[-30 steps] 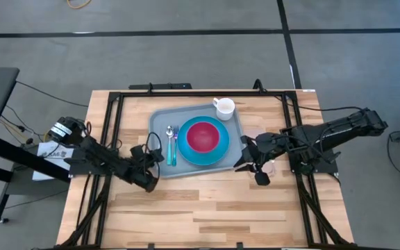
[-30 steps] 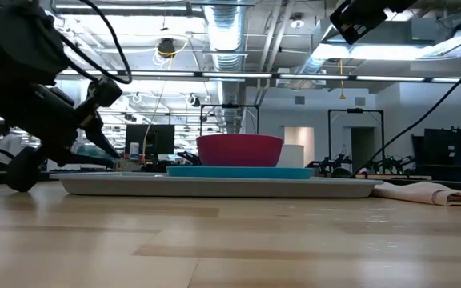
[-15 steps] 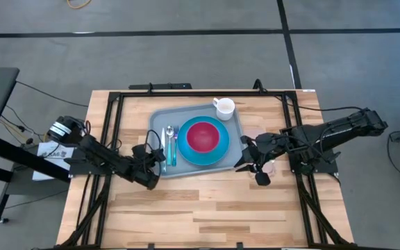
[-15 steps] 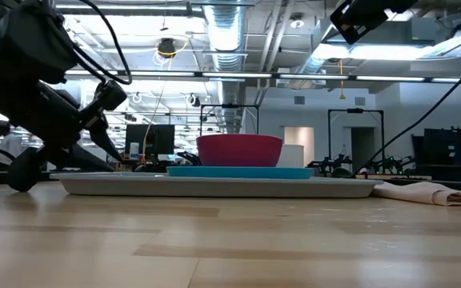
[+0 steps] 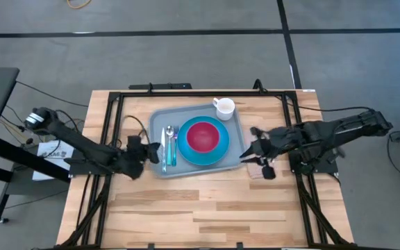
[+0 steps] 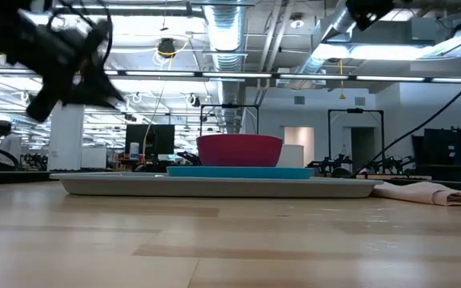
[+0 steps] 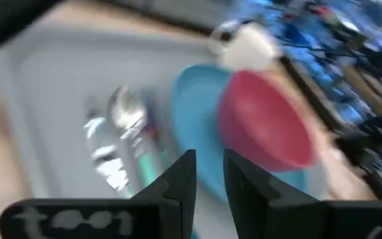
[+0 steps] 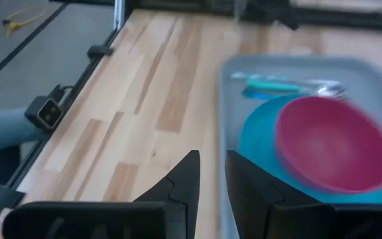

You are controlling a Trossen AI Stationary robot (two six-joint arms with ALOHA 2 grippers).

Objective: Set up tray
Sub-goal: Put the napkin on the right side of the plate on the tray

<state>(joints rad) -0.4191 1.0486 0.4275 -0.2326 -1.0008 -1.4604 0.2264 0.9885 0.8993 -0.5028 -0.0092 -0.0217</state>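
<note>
The tray (image 5: 160,125) lay flat on the counter (image 5: 207,208), toward its far middle, already carrying a blue plate (image 5: 203,154) with a red bowl (image 5: 203,136), cutlery (image 5: 169,144) and a white cup (image 5: 223,107). The setting looked nearly complete; the beige napkin (image 5: 257,170), off the tray's right edge, seemingly remained. The left gripper (image 5: 144,150) sat just beside the tray's left rim, fingers narrowly parted and empty. The right gripper (image 5: 262,154) hung over the napkin, fingers narrowly parted, holding nothing.
</note>
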